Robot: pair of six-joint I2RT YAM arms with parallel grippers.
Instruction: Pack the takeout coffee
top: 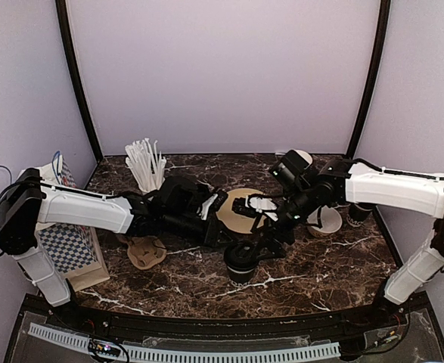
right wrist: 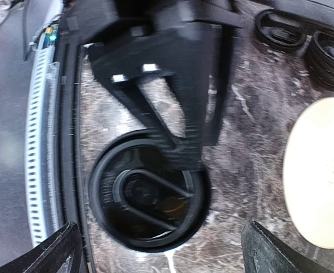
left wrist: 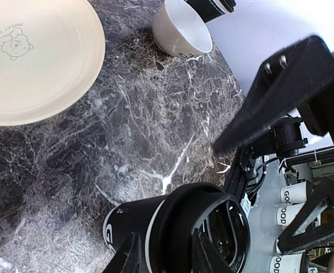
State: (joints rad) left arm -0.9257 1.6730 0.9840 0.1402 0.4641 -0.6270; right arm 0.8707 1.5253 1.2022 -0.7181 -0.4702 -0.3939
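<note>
Coffee cup [top: 240, 266] upright on table [top: 335, 265], front centre. Your left claw [left wrist: 167, 256] seems clenched on lid [left wrist: 212, 224] rim, view partly blocked. Right claw [right wrist: 161, 244] spread wide, hovering above. Seat lid squarely, press evenly, avoid tipping cup.

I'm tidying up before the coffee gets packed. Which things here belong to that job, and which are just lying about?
Job in hand:
- cup with lid, gripped by the left end effector
- second cup
- spare lids

Lying about:
- plate
- bowl
- straws
- checkered box
</note>
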